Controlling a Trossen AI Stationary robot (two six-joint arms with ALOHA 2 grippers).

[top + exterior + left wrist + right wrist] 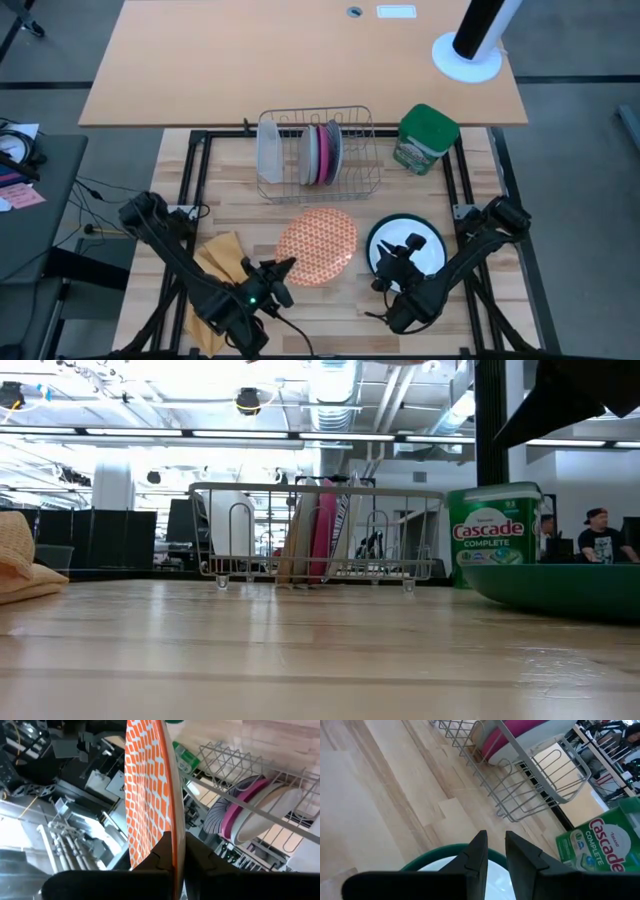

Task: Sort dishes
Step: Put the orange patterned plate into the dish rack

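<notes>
While the left pincer [283,268] clamps the orange-and-white patterned plate [317,246] by its near rim, presumably for racking, the dish rack [318,153] lies ahead; the right pincer [398,258] is above the green-rimmed white plate [432,243].

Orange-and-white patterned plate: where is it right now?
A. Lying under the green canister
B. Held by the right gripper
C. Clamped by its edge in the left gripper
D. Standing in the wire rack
C: the left gripper is shut on the rim of the orange-and-white patterned plate, well short of the wire rack.
</notes>
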